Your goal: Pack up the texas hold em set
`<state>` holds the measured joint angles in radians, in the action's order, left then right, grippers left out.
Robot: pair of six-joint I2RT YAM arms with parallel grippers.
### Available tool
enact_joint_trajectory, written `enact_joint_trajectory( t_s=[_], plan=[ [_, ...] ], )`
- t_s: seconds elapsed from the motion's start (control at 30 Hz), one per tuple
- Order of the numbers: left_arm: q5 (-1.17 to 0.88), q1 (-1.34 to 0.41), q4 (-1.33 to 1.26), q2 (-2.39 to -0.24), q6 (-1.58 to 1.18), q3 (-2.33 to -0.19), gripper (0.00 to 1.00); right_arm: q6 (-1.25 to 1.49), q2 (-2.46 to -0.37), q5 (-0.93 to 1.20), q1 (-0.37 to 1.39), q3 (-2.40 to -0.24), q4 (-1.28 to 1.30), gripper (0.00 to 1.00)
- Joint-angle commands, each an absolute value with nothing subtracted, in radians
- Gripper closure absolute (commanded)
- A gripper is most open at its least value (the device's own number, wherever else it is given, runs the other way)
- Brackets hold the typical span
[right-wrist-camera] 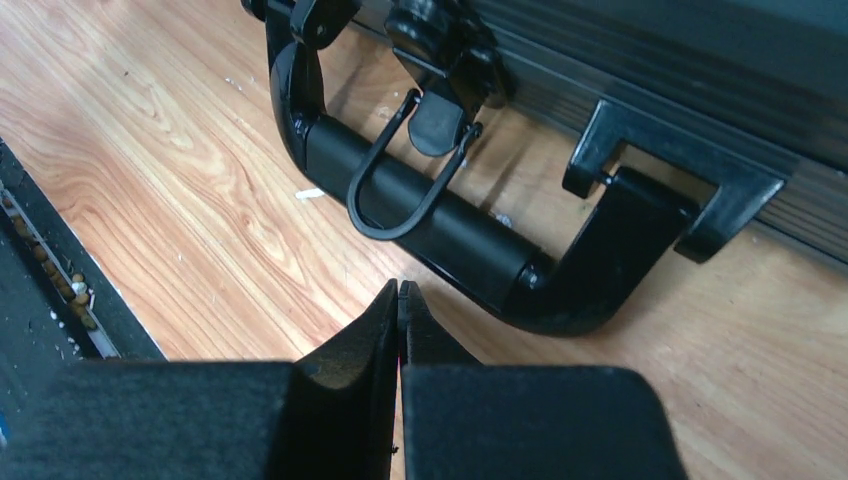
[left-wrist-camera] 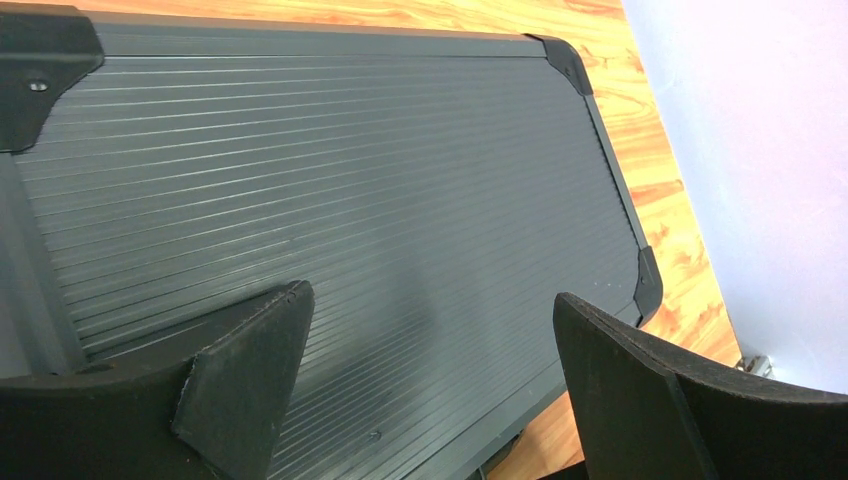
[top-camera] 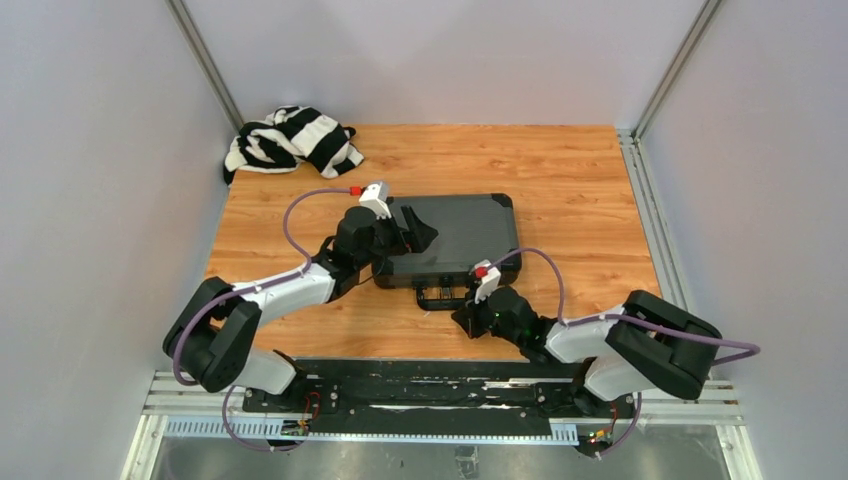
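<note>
The black ribbed hard case (top-camera: 462,232) lies closed and flat in the middle of the wooden table; its lid fills the left wrist view (left-wrist-camera: 330,190). Its handle (top-camera: 440,296) sticks out of the near side and lies on the wood in the right wrist view (right-wrist-camera: 470,240), with a latch and wire loop (right-wrist-camera: 415,165) hanging over it. My left gripper (top-camera: 420,235) is open, its fingers spread just above the lid's left part (left-wrist-camera: 430,330). My right gripper (top-camera: 468,312) is shut and empty, just short of the handle (right-wrist-camera: 399,292). Chips, cards and discs are out of view.
A black-and-white striped cloth (top-camera: 290,140) lies bunched in the far left corner. Grey walls and metal rails close in the table on the left, right and back. A black rail (top-camera: 430,385) with the arm bases runs along the near edge.
</note>
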<state>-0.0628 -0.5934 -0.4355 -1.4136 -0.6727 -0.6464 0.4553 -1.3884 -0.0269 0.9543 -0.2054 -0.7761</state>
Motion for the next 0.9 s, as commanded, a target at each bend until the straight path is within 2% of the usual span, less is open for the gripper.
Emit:
enact_joint_trajectory(
  t_s=[0.0, 0.87],
  plan=[
    [-0.017, -0.597, -0.183, -1.432, -0.668, -0.585, 0.02, 0.459, -1.463, -0.059, 0.970, -0.228, -0.790, 0.99],
    [0.005, -0.597, -0.150, -1.439, -0.647, -0.589, 0.02, 0.295, -1.382, -0.132, 0.905, -0.392, -0.632, 0.99]
  ],
)
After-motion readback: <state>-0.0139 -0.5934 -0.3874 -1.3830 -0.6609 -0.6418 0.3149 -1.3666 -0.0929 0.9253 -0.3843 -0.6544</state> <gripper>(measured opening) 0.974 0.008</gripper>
